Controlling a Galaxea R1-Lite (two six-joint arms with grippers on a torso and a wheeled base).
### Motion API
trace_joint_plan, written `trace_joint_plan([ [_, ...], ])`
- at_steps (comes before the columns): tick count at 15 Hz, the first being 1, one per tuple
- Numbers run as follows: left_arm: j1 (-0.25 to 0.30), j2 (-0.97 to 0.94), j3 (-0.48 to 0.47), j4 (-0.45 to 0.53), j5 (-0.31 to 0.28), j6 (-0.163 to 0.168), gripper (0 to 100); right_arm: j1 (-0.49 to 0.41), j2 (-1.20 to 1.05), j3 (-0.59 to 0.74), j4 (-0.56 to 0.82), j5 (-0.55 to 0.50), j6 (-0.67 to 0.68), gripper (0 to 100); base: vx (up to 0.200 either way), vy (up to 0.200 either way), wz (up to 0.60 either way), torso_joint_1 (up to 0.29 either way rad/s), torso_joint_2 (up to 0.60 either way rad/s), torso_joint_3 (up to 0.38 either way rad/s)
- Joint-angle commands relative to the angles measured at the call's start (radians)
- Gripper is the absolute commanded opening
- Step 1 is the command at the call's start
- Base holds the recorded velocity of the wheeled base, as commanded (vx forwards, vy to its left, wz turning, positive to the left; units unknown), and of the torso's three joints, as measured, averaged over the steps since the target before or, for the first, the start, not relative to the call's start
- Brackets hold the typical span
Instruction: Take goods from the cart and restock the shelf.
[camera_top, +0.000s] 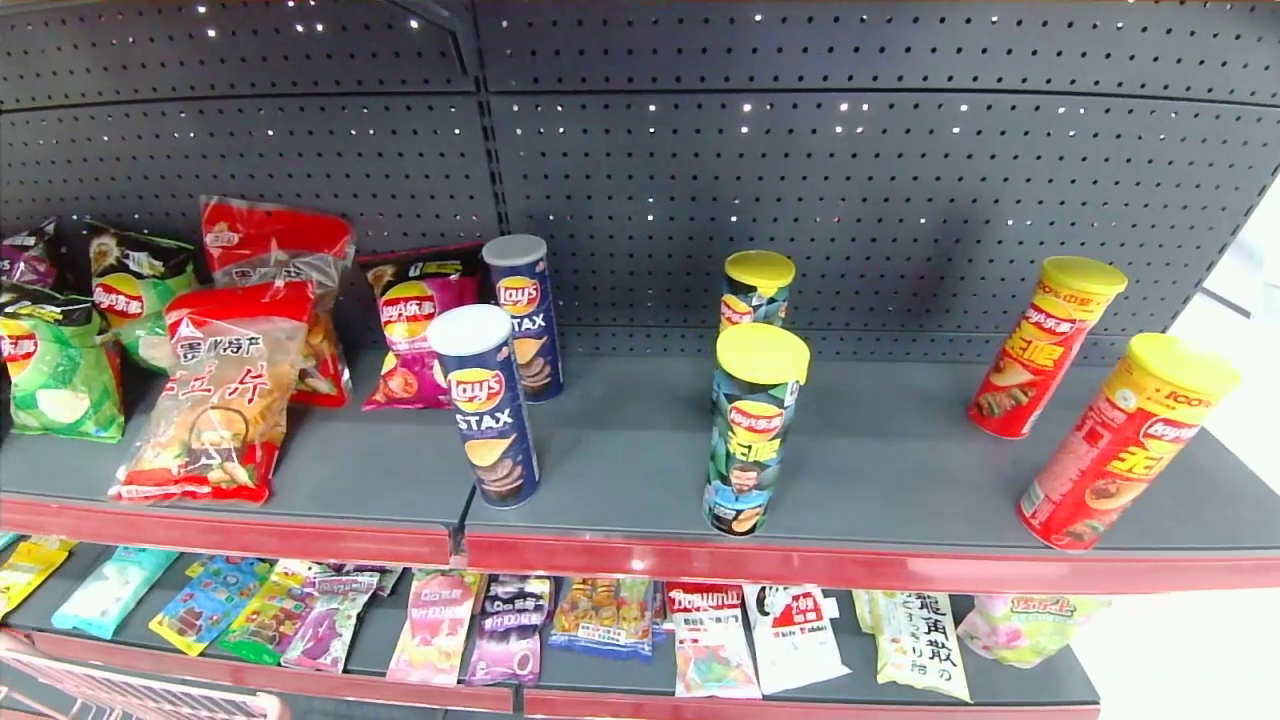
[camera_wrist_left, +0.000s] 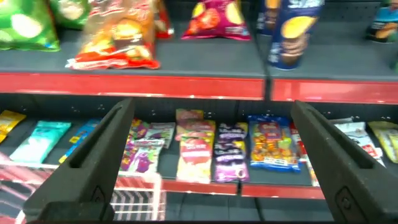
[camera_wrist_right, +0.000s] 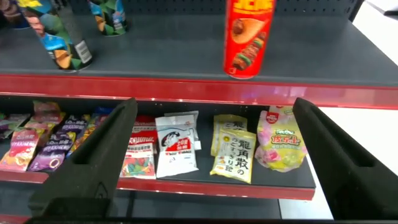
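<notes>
Up front, from the head view, we see the shelf (camera_top: 620, 470) carrying bags (camera_top: 215, 400) at its left, then 2 blue cans (camera_top: 485, 405), 2 green cans (camera_top: 752, 430) and 2 red cans (camera_top: 1120, 440), all upright with open room between them. Packets (camera_top: 435, 625) lie in a row on the lower shelf (camera_top: 1020, 680). A corner of the cart (camera_top: 120, 690) sits at the lower left; we cannot make out its load.

Next, from the left wrist view, the left gripper (camera_wrist_left: 211, 112) hangs in front of the lower shelf with its fingers spread wide and nothing between them. The cart's wire rim lies just below it.

Then, from the right wrist view, the right gripper (camera_wrist_right: 216, 106) is likewise released and bare, facing the lower shelf under a red can.

Judging by the stock, we expect 2 kinds of goods. Cans should be light, stiff and smooth, so they tip easily; we would clamp 1 across its middle. Bags should be soft, puffed and crushable, so we would pinch the top seam gently.
</notes>
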Motion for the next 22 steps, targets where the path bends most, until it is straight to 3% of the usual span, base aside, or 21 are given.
trace_joint_plan([
  [1, 0.000, 0.000, 0.000, 0.000, 0.000, 0.000, 100, 0.000, 0.001, 0.000, -0.001, 0.000, 0.000, 100, 0.000, 0.000, 0.00, 0.000, 0.00, 0.000],
  [5, 0.000, 0.000, 0.000, 0.000, 0.000, 0.000, 100, 0.001, 0.001, 0.000, -0.001, 0.000, 0.000, 100, 0.000, 0.000, 0.00, 0.000, 0.00, 0.000],
  [8, 0.000, 0.000, 0.000, 0.002, 0.000, 0.002, 100, 0.001, 0.001, 0.000, -0.001, 0.000, -0.002, 100, 0.200, 0.000, 0.00, 0.001, 0.00, 0.007],
  [22, 0.000, 0.000, 0.000, 0.002, 0.000, -0.001, 100, 0.001, 0.001, 0.000, -0.001, 0.002, -0.002, 100, 0.000, 0.000, 0.00, 0.000, 0.00, 0.000],
])
